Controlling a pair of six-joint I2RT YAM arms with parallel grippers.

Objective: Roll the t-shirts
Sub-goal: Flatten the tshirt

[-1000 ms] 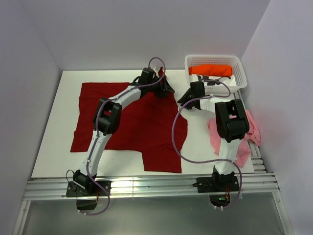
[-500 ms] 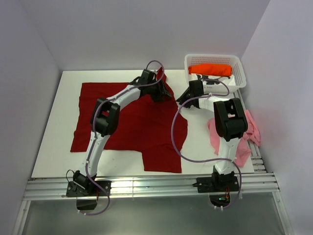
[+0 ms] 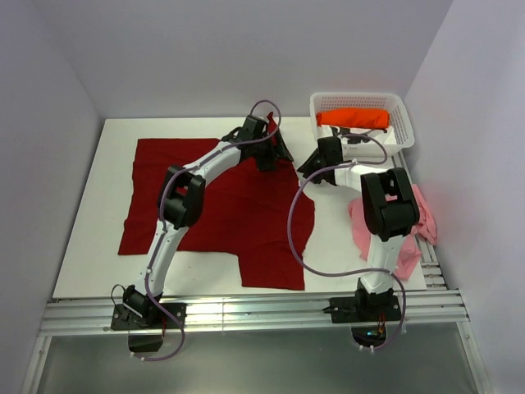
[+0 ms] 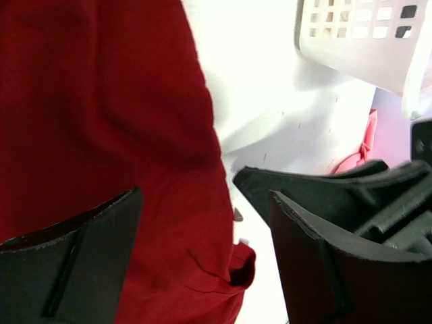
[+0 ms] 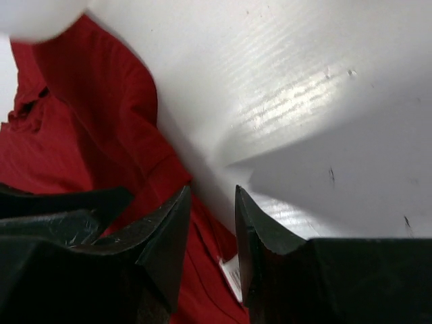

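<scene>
A dark red t-shirt (image 3: 213,197) lies spread flat on the white table. My left gripper (image 3: 276,149) hovers over its far right edge, and in the left wrist view the left gripper (image 4: 206,196) is wide open above the red cloth (image 4: 101,101), holding nothing. Close beside it is my right gripper (image 3: 308,167). In the right wrist view the right gripper (image 5: 211,192) is partly open, straddling the red shirt's edge (image 5: 101,121) and its white label (image 5: 231,275). An orange t-shirt (image 3: 353,117) lies in the basket. A pink t-shirt (image 3: 410,234) is crumpled at the right edge.
A white lattice basket (image 3: 404,123) stands at the back right, its corner also in the left wrist view as the basket (image 4: 364,40). Walls enclose the table on three sides. The two grippers are close together. Bare table (image 3: 328,246) lies between the red and pink shirts.
The left wrist dipped toward the shirt and came back slightly to the right along its far edge. The right arm has hardly moved. The shirts lie as before.
</scene>
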